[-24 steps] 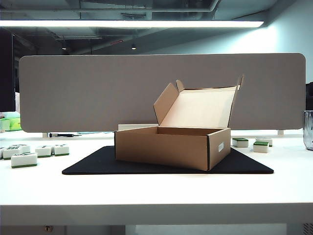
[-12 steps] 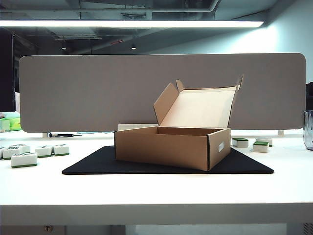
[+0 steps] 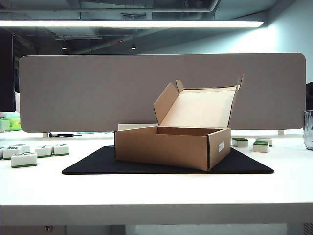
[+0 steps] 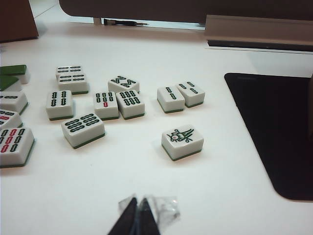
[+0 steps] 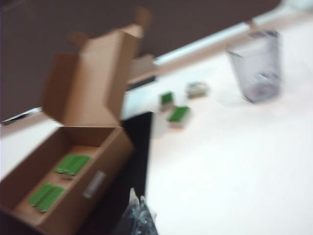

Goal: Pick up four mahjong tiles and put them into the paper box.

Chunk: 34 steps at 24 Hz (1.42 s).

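Note:
The paper box (image 3: 171, 147) stands open on a black mat (image 3: 98, 164), lid flap up. In the blurred right wrist view, several green-backed mahjong tiles (image 5: 72, 164) lie inside the paper box (image 5: 105, 161). My right gripper (image 5: 138, 197) hovers short of the mat and the box, shut and empty. More tiles (image 5: 178, 115) lie on the white table beyond it. My left gripper (image 4: 138, 201) is shut and empty above the table, short of a face-up tile (image 4: 182, 141) and a loose cluster of tiles (image 4: 120, 100). Neither gripper shows in the exterior view.
A grey partition (image 3: 98, 88) runs along the back of the table. A clear cup (image 5: 257, 66) stands at the far right (image 3: 308, 129). Loose tiles lie at the left (image 3: 24, 159) and right (image 3: 260, 146) of the mat. A small screwdriver (image 4: 124, 22) lies by the partition.

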Each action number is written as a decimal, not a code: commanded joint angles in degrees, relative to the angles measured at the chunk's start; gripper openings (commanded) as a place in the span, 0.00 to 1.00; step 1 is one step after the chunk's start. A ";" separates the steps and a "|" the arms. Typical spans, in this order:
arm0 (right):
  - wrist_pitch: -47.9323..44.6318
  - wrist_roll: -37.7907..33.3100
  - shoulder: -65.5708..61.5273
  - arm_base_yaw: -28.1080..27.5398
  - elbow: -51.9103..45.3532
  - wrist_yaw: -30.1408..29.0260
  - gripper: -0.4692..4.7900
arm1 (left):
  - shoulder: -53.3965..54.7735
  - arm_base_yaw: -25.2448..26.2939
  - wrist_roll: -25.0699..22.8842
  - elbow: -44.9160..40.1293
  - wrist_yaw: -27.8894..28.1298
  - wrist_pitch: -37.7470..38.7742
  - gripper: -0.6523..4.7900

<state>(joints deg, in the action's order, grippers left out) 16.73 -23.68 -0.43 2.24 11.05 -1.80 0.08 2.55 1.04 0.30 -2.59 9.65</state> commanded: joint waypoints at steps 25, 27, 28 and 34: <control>-5.40 10.49 0.50 0.20 -9.84 7.26 0.09 | 0.02 -0.04 0.04 0.04 -0.15 0.72 0.11; -5.38 11.02 0.50 -1.22 -9.86 4.79 0.09 | 0.02 -0.04 0.04 0.04 -0.13 0.72 0.11; -5.16 11.47 0.50 -1.88 -9.86 3.65 0.09 | 0.02 -0.04 0.04 0.04 -0.13 0.72 0.11; -4.90 13.22 0.35 -6.08 -9.94 2.08 0.09 | 0.02 -0.04 0.04 0.04 -0.15 0.72 0.11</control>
<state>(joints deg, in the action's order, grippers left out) 12.29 -11.53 -0.43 -3.40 1.15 0.36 0.08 2.55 1.06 0.30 -2.59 9.67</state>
